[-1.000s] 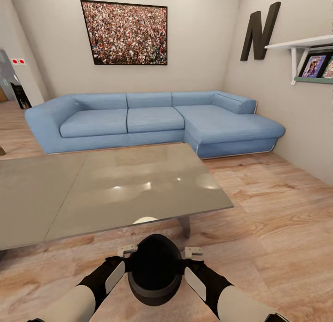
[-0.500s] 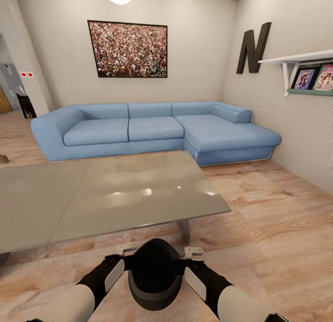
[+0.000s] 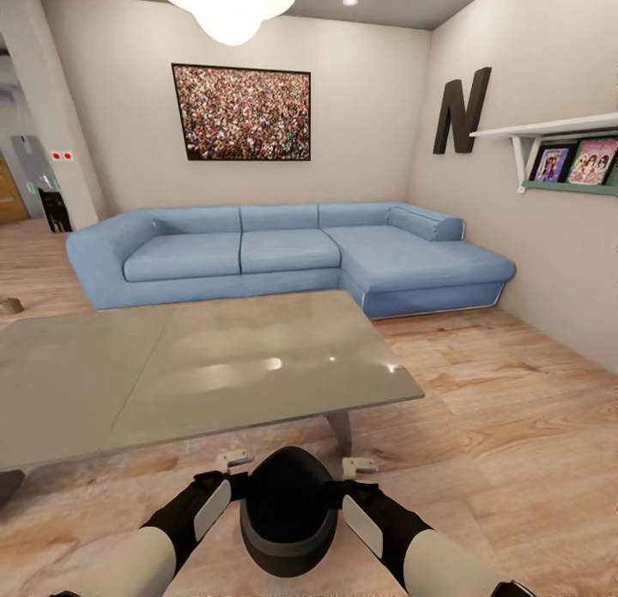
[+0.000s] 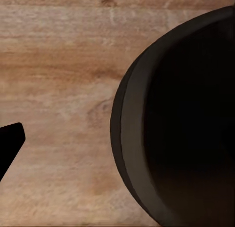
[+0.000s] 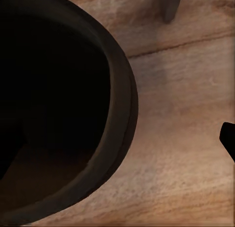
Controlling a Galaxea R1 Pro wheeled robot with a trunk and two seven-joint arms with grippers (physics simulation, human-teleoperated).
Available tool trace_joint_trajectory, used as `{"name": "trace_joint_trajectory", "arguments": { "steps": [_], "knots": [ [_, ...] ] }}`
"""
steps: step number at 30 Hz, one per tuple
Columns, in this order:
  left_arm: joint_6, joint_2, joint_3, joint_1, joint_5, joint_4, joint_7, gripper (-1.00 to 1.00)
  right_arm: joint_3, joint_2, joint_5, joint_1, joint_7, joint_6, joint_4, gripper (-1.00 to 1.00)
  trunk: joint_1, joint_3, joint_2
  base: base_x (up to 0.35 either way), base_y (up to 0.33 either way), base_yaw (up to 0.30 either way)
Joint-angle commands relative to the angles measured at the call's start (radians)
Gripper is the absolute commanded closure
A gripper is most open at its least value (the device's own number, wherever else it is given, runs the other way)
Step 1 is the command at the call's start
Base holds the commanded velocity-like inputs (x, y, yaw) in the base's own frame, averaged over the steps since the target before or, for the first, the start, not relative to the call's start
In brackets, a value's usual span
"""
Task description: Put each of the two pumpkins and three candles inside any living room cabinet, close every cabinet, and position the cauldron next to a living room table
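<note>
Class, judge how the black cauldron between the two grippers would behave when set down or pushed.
The cauldron looks rigid with a thick rim, so probably stiff. Its rounded body may rock or roll if tipped. Both arms flank it, suggesting it is bulky, perhaps heavy.

Both arms [image 3: 184,528] reach forward together

A blue corner sofa [image 3: 292,254] stands against beige walls [image 3: 360,117] under a framed crowd picture [image 3: 242,112]; a grey table [image 3: 206,370] sits on the wood floor [image 3: 498,408], beneath a glowing ceiling lamp [image 3: 227,5].
</note>
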Motion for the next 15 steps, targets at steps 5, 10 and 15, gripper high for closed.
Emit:
{"name": "trace_joint_trajectory", "arguments": {
  "steps": [5, 10, 15],
  "knots": [
    [0.003, 0.000, -0.008, 0.000, 0.011, -0.003, 0.009, -1.00, 0.008, -0.001, -0.008, -0.001, -0.009, 0.003, -0.002, -1.00, -0.020, 0.015, 0.035, -0.040, 0.000, 0.000],
    [0.003, 0.000, -0.008, 0.000, 0.011, -0.003, 0.009, -1.00, 0.008, -0.001, -0.008, -0.001, -0.010, 0.003, -0.002, -1.00, -0.039, 0.030, 0.070, -0.174, 0.000, 0.000],
    [0.003, -0.001, -0.008, 0.000, 0.011, -0.003, 0.009, -1.00, 0.008, -0.001, -0.008, -0.001, -0.010, 0.003, -0.002, -1.00, -0.058, 0.046, 0.105, -0.027, 0.000, 0.000]
  ]
}}
